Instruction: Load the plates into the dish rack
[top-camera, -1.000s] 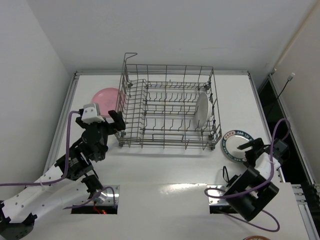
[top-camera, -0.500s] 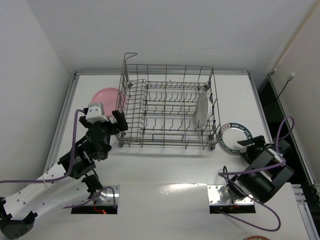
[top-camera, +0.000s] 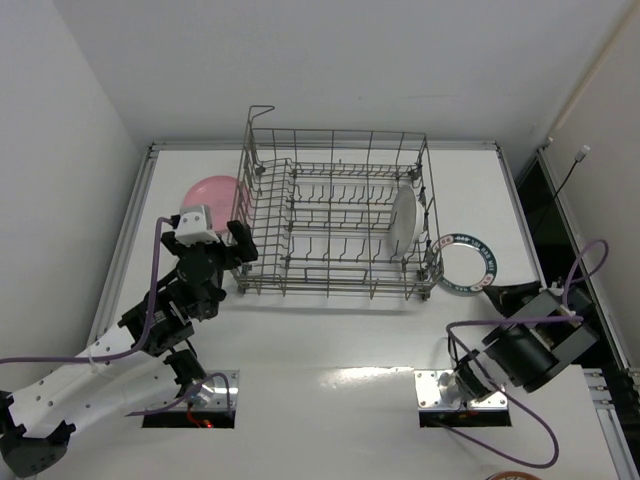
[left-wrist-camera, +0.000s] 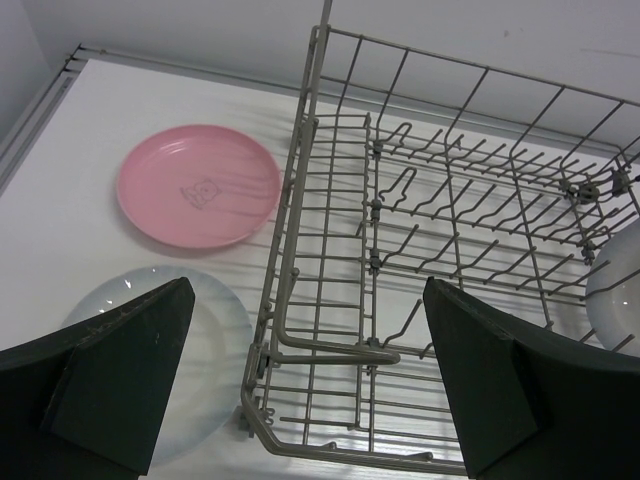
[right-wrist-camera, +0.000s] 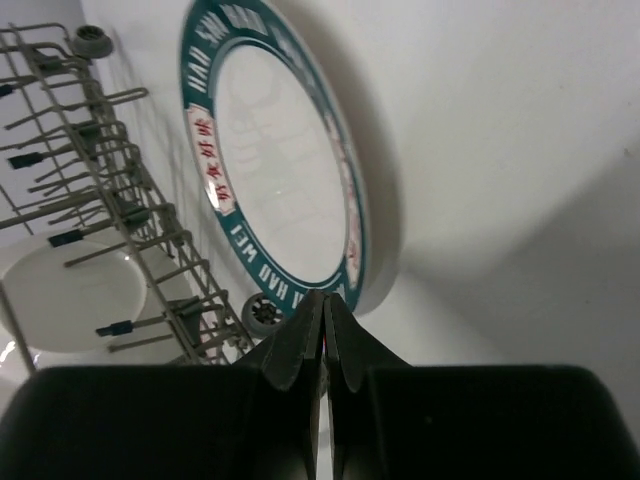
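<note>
**While One Plate Stands Racked, the Rimmed Plate's Edge Is Met by a Closed Pincer**

Since three plates are seen outside the rack, the loading is judged well short of done. Everything is carried by the white bench (top-camera: 330, 320). At its middle the wire dish rack (top-camera: 335, 215) is set, and a white plate (top-camera: 402, 222) is stood on edge among the tines at its right end. Left of the rack the pink plate (left-wrist-camera: 198, 185) is laid flat. Nearer, just beside the rack's near left corner, a pale plate (left-wrist-camera: 220, 340) is laid under the left arm. The blue-green rimmed plate (right-wrist-camera: 280, 170) is found on the bench at the rack's near right corner, close to a small rack wheel (right-wrist-camera: 265, 315); whether they touch cannot be told.

The left pincer (left-wrist-camera: 308, 284) is held wide open above the pale plate and the rack's corner, with nothing in it. The right pincer (right-wrist-camera: 322, 300) is closed, its tips pressed together at the near edge of the rimmed plate. No rim is seen between them, so a hold cannot be confirmed.

Should the arm be raised now, the plate may simply be left behind. Should the closed tips be driven forward, the plate could be shoved against the wheel and wire, and the rack displaced. Even if a sliver of rim is caught, so shallow a pinch on a glazed edge could be lost as the plate is tipped upright, and the plate dropped.
</note>
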